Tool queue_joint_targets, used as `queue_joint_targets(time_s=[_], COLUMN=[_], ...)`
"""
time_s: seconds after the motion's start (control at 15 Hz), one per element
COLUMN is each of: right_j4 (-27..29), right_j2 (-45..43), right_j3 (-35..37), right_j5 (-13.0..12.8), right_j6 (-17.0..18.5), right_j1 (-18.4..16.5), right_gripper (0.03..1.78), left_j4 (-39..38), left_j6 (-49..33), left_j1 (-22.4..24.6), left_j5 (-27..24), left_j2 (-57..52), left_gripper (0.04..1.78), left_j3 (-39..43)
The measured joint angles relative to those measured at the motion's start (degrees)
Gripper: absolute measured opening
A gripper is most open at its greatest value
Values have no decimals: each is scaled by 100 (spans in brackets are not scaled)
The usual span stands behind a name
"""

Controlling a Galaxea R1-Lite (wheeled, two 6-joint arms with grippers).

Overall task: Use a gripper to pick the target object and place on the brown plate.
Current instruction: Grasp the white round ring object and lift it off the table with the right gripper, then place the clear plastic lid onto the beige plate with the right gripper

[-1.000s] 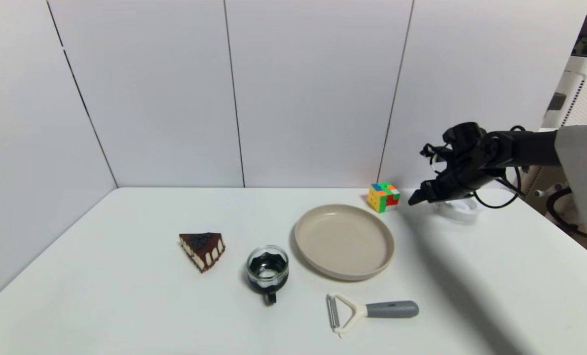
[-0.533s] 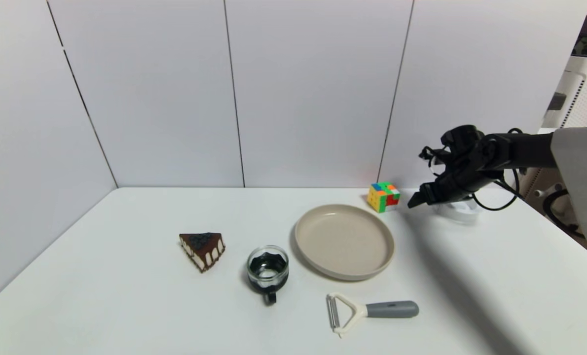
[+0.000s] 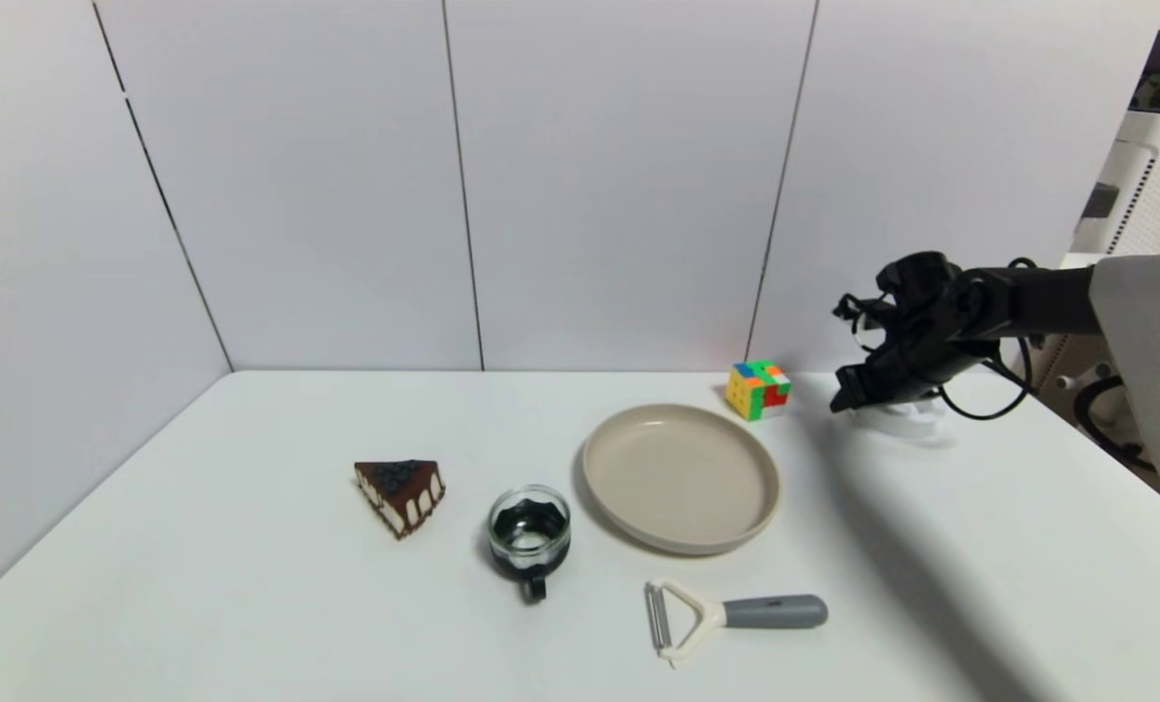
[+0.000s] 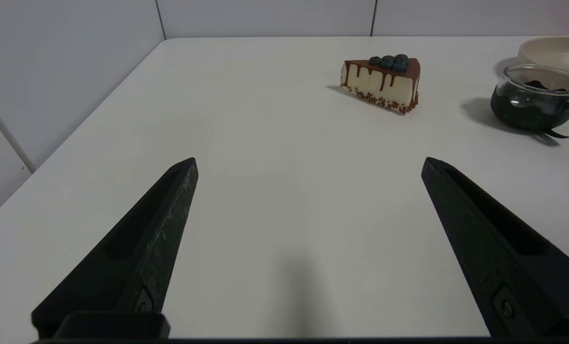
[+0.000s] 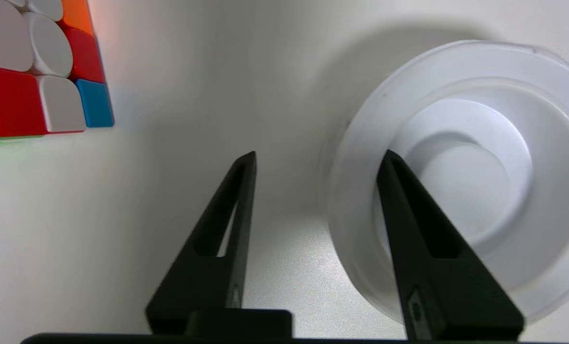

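1. Right gripper (image 3: 848, 392) hangs low over the far right part of the table (image 3: 249, 546), directly above the disc (image 3: 900, 417).
2. Right wrist view: gripper (image 5: 317, 160) jaws partly spread, nothing held. One finger (image 5: 217, 248) is over bare table beside the disc; the other finger (image 5: 428, 248) lies over the disc's (image 5: 528, 143) ringed inner area, so the near rim sits between them. Contact with the disc cannot be told.
3. Disc: white, round, raised rim, concentric rings, flat on the table, right of the cube (image 3: 757, 388) and apart from it. Cube corner also shows in the right wrist view (image 5: 36, 71).
4. Plate (image 3: 682, 531): tan, nothing on it, left of the disc and nearer the robot, just beside the cube.
5. Left gripper (image 4: 308, 162): not seen in the head view; its wrist view shows jaws spread wide over bare table, holding nothing.
6. Other items: cake slice (image 3: 400, 492), glass cup (image 3: 529, 531) just left of the plate, peeler (image 3: 726, 614) in front of the plate. Left wrist view also shows cake (image 4: 382, 83), cup (image 4: 538, 98), plate edge (image 4: 554, 48).
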Motion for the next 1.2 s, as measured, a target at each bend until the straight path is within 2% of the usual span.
queue_joint_targets(time_s=[0.13, 0.73, 1.07, 1.2], right_j4=[7, 16, -9, -15], right_j2=[-11, -440, -1091, -1551], right_j3=[17, 33, 240, 544], right_j5=[0, -6, 32, 129], right_j6=[2, -20, -68, -133], right_j1=[-21, -161, -152, -84], right_gripper=[11, 14, 14, 14], left_j4=[-2, 0, 0, 0], left_j6=[0, 0, 0, -2], left_j1=[0, 0, 0, 0], left_j5=[0, -2, 0, 0], left_j2=[0, 0, 0, 0], left_gripper=[169, 169, 169, 169], left_j3=[0, 0, 0, 0])
